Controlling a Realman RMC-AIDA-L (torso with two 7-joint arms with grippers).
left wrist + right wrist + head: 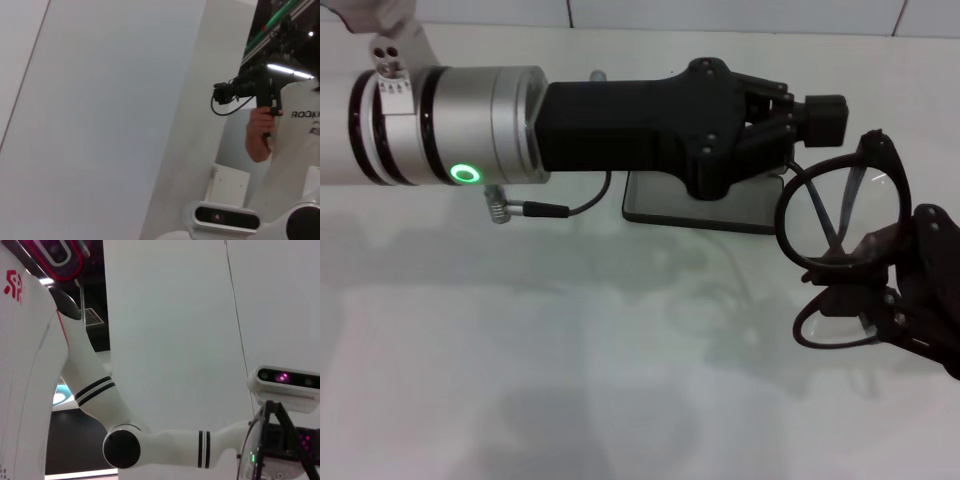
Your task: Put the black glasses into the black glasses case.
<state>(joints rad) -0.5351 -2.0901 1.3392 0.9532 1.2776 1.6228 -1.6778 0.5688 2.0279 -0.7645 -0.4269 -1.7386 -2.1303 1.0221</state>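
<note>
The black glasses (840, 240), thin-rimmed with clear roundish lenses, hung pinched in the right gripper (880, 285), just beyond the left gripper (820, 120), whose fingers are closed, above a white table (520, 340).

Left arm (620, 125) over the case (705, 208)

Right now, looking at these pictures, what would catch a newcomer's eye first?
Probably the left arm, silver and black with a green light, stretched across the head view so its left gripper almost meets the black glasses. The right gripper holds those glasses up at the right edge. Behind, mostly hidden, the black glasses case lies on the white table.
</note>
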